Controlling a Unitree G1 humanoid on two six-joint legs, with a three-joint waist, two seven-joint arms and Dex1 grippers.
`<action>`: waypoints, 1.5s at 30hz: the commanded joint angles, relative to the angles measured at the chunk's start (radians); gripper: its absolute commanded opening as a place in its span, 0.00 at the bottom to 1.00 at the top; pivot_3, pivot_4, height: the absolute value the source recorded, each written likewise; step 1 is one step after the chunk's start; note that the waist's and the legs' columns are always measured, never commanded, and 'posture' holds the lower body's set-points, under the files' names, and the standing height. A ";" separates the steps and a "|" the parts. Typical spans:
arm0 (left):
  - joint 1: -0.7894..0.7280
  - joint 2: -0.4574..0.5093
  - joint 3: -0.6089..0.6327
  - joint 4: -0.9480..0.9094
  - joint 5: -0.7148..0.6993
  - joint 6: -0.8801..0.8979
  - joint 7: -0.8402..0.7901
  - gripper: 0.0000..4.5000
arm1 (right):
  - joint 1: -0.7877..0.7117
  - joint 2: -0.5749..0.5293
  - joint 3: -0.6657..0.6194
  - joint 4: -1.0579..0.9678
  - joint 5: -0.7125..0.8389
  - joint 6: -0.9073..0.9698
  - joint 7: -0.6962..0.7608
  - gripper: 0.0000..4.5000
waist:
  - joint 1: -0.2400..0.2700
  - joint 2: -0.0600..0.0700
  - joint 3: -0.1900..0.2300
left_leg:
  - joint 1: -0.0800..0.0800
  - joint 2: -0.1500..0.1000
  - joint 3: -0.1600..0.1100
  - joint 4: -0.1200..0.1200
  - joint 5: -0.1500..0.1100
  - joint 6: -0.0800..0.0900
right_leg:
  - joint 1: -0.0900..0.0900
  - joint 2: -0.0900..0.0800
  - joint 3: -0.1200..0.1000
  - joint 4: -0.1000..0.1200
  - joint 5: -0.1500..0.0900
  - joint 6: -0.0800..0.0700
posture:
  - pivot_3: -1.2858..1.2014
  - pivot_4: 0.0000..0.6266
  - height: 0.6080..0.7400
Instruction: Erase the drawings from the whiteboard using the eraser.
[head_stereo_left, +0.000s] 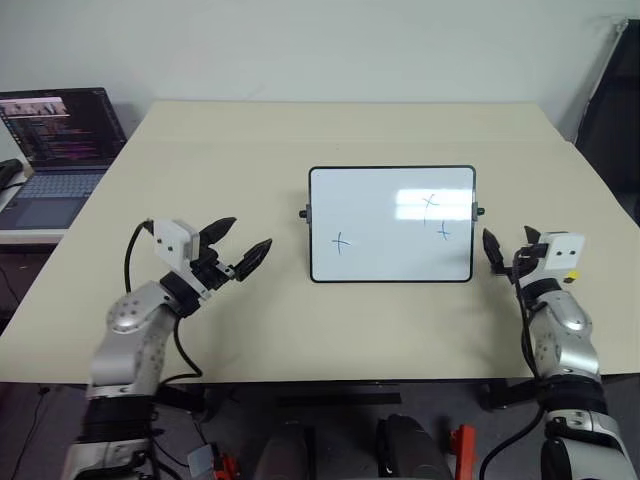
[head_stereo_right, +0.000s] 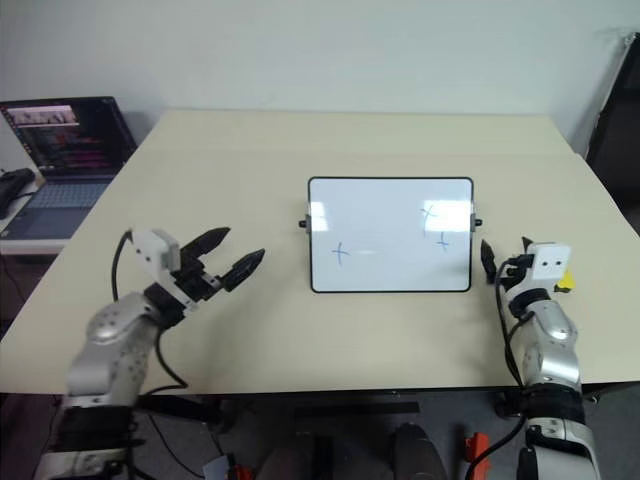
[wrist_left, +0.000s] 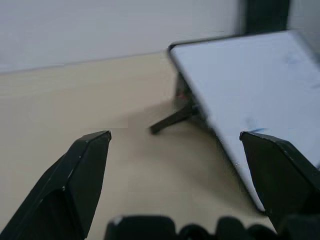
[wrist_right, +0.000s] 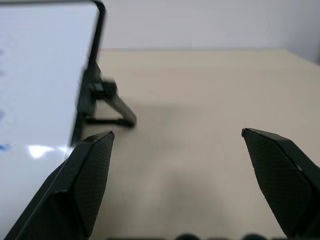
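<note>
The board (head_stereo_left: 391, 190) is standing propped on its stand near the middle of the table (head_stereo_left: 230, 140), its long side running from 9 to 3 o'clock in the head view. It is carrying three blue marker crosses (head_stereo_left: 340, 242): one is sitting low at the board's 8 o'clock, and two are sitting close together toward 2 and 3 o'clock. None of them is looking wiped, so the erasing seems not yet begun.

The left gripper (head_stereo_left: 249, 233) is hovering off the board's 9 o'clock edge with its fingers spread and nothing between them, pointing toward the board. The right gripper (head_stereo_left: 510, 242) is hanging just beside the board's 4 o'clock corner, its fingers also spread wide and empty. The right wrist view is showing bare table between them and the board's edge and stand off to one side.

A sliver of yellow (head_stereo_left: 572, 276) is peeking out beside the right wrist, at about 4 o'clock from that gripper's fingertips. I am judging it to be the eraser, though most of it is hidden by the wrist, so its long axis cannot be told.

That is what the coming move is turning on. The eraser appears to be lying beside and behind the right gripper, not ahead of its fingers. The right arm is far nearer than the left, which is working across the board from it. The right gripper would likely be needing to draw back and swing toward 4 o'clock before closing on it.
</note>
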 joint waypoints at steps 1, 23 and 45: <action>-0.098 0.002 -0.116 -0.133 -0.059 0.141 -0.077 1.00 | 0.019 -0.057 -0.072 -0.098 0.052 0.067 -0.009 0.99 | 0.013 0.000 0.000 | 0.000 0.000 0.000 0.000 0.000 0.000 | 0.000 0.000 0.000 0.000 -0.001 0.001 | 0.52 0.24 1.00; -0.179 -0.250 -0.317 -0.132 0.033 0.169 -0.127 1.00 | -0.070 -0.247 -0.159 0.292 0.062 0.195 0.120 0.99 | -0.010 0.000 0.001 | 0.000 0.000 0.002 0.000 0.000 0.000 | 0.000 0.001 0.002 0.000 -0.003 -0.001 | 0.52 0.24 1.00; -0.160 -0.259 -0.301 -0.135 0.049 0.175 -0.107 1.00 | -0.095 -0.260 -0.151 0.419 0.023 0.135 0.131 0.72 | -0.011 0.000 0.001 | 0.000 0.000 0.003 0.000 0.000 0.000 | 0.000 0.001 0.002 0.000 -0.003 0.000 | 0.52 0.24 1.00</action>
